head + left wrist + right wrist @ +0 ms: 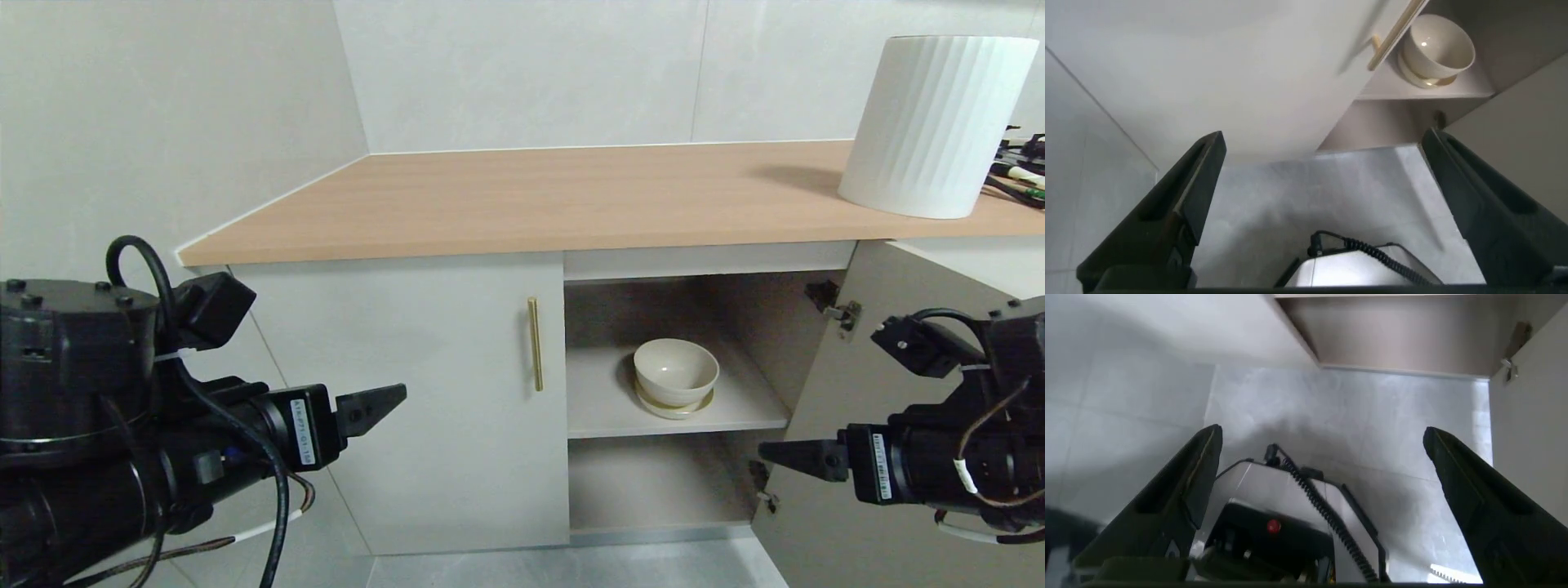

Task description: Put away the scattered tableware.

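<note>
Head view: bowl (676, 371) on cabinet shelf (596, 400)

Head faces cabinet (457, 392), wrists downward, bowl (676, 371) shared

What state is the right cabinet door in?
Open: the door is swung out, exposing the shelf with the bowl on a plate.

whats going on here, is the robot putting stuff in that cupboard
Nothing is being handled right now. The left pincer and right pincer are both open and empty, low in front of the cabinet. Its right door is open, and a cream bowl sits on a small plate on the shelf inside. The left door is shut.
</note>
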Robot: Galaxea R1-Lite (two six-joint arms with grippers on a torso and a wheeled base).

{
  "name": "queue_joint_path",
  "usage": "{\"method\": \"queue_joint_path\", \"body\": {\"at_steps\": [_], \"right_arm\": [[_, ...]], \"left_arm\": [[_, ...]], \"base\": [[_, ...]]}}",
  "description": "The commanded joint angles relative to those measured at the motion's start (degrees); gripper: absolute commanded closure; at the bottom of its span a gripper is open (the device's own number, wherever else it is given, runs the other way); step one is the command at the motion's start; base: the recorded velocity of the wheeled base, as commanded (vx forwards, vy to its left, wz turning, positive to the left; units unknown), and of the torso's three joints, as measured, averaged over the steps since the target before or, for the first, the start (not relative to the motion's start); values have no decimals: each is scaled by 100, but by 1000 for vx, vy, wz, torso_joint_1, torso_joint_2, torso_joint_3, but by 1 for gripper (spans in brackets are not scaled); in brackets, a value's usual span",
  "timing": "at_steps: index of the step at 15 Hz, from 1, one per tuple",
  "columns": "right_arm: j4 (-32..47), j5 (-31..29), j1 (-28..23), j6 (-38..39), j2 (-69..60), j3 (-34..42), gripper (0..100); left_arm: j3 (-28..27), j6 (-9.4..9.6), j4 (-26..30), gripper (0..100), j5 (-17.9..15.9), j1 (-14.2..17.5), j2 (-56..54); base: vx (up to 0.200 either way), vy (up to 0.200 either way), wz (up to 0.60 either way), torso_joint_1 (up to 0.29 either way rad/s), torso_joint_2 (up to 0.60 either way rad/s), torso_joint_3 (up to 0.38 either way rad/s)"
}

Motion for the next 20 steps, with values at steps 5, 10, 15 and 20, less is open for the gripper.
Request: {"method": "queue_joint_path", "body": {"at_steps": [5, 10, 15, 20], "right_arm": [[-6, -16, 200, 3, -240, 101, 0], [-6, -121, 270, -6, -232, 109, 0], [-6, -130, 279, -6, -214, 118, 0], [-15, -130, 287, -6, -205, 153, 0]], "left_arm": [[46, -15, -20, 0, 22, 7, 250], [72, -24, -20, 0, 22, -11, 250], [98, -24, -20, 0, 13, -11, 258], [142, -15, -28, 0, -5, -11, 285]], "base": [[-80, 0, 0, 0, 1, 3], [-200, 0, 0, 4, 3, 0], [-200, 0, 0, 2, 2, 1], [-40, 0, 0, 1, 0, 1]]}}
